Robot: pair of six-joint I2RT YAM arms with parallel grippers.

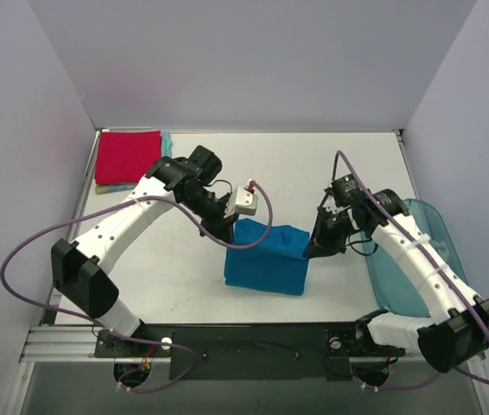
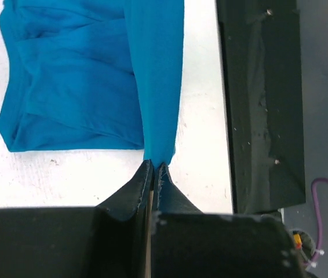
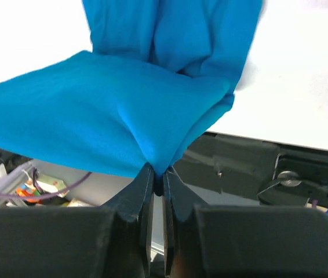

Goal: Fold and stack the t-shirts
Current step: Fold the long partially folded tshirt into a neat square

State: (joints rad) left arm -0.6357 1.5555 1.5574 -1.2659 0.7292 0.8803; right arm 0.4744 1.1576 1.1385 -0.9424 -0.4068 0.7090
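The bright blue t-shirt (image 1: 266, 258) lies partly folded in the middle of the table, its near edge lifted off the surface. My left gripper (image 1: 230, 227) is shut on the shirt's near left corner, where its closed jaws pinch the cloth (image 2: 155, 165). My right gripper (image 1: 312, 248) is shut on the near right corner, and the blue cloth (image 3: 123, 110) drapes from its closed jaws. A folded red t-shirt (image 1: 126, 156) sits at the far left corner on top of light teal (image 1: 168, 140) and yellowish (image 1: 111, 188) ones.
A translucent blue plastic bin (image 1: 417, 259) stands at the right edge, under my right arm. The black mounting rail (image 1: 253, 346) runs along the near edge. White walls close the far and side edges.
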